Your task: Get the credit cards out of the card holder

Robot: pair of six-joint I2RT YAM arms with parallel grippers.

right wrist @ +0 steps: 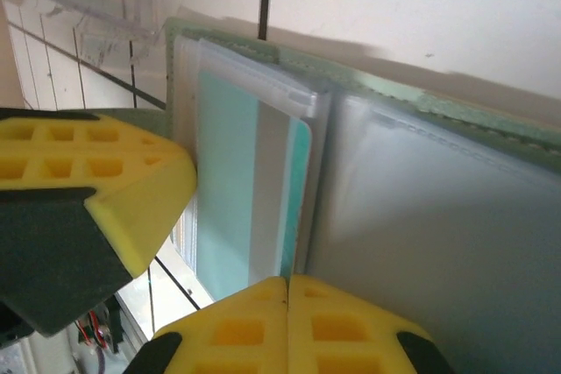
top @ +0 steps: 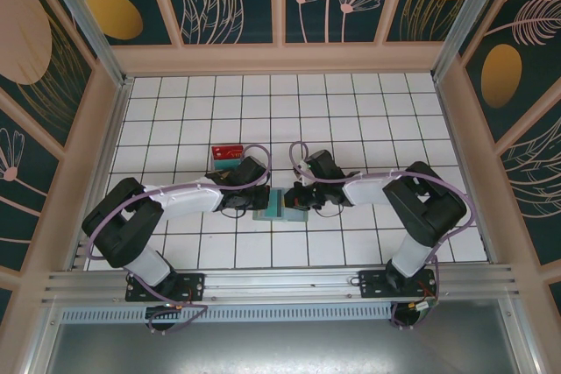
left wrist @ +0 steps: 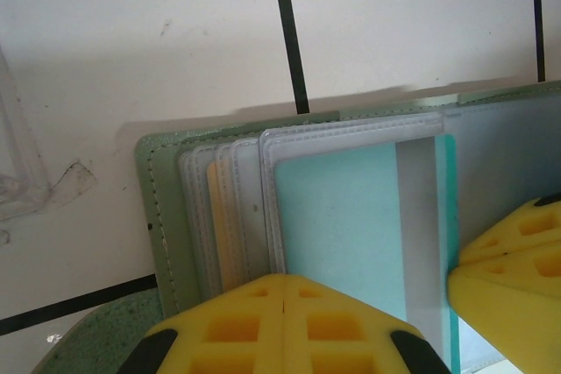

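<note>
Arms from both sides meet at the middle of the overhead frame, over the card holder (top: 280,205), which lies open and flat on the white-tiled desk (top: 351,111). The left tool (left wrist: 285,291) comes in from the left of that frame and the right tool (right wrist: 287,288) from the right.

In the left wrist view the left tool's yellow pads are pressed together at the bottom edge, with no gap at the seam, sitting over the holder's stack of clear sleeves. The top sleeve holds a teal card (left wrist: 342,225). The edge of a tan card (left wrist: 213,225) shows in a sleeve further left, inside the grey-green cover. The right tool's pad shows at the lower right of this frame, right at the teal card's edge.

In the right wrist view the right tool's pads are also closed together, low in the frame, at the fold between the sleeves.

A clear tray (top: 230,157) with something red in it sits just above and left of the holder.
</note>
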